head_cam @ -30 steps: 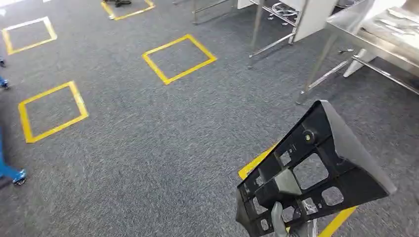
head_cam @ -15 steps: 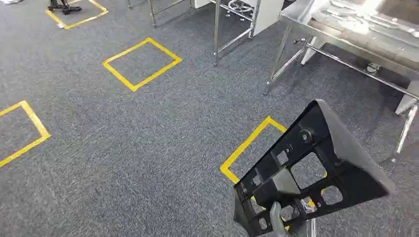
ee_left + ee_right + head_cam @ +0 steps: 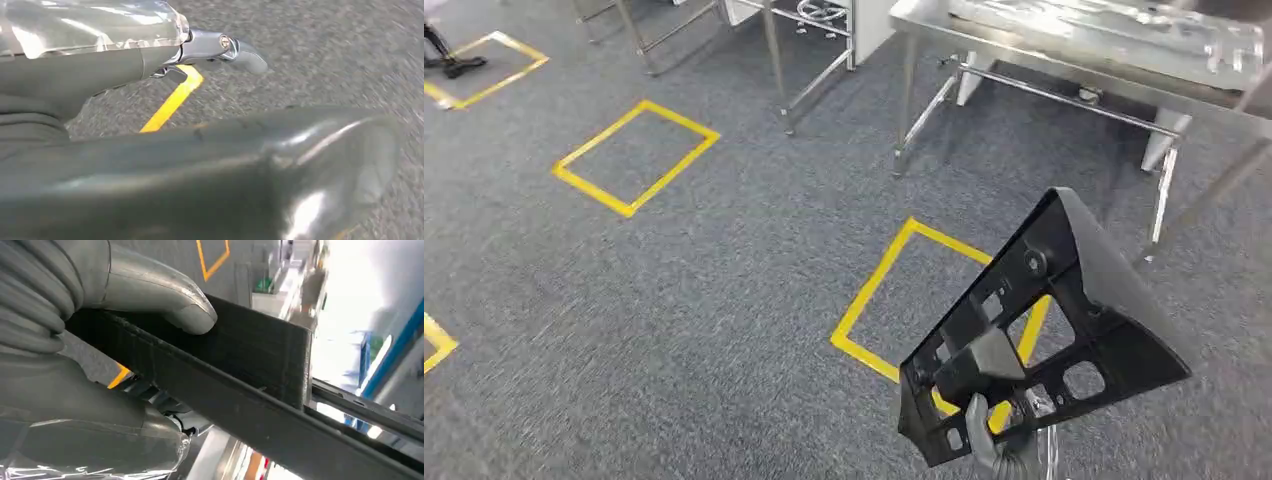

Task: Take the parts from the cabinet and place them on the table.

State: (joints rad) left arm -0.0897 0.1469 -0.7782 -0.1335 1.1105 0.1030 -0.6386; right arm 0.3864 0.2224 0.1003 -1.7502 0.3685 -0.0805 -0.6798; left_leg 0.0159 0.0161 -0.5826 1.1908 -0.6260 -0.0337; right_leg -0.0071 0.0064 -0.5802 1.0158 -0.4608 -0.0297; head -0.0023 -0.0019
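The black plastic part point(image 3: 1049, 335), a flat frame full of square cut-outs, is carried low in front of the robot, above the grey carpet point(image 3: 674, 300) and a yellow taped square point(image 3: 879, 290). The right hand point(image 3: 999, 450) clamps it from below; in the right wrist view its thumb point(image 3: 165, 300) presses one face while darker fingers point(image 3: 35, 290) wrap the other. The left hand point(image 3: 200, 170) hangs over the floor; whether it is spread or curled I cannot tell. The steel table point(image 3: 1084, 50) stands ahead, near but not reached. To do this well, I'd keep the grip firm, hold the frame level, and approach squarely, lifting it above the table's edge before setting down.
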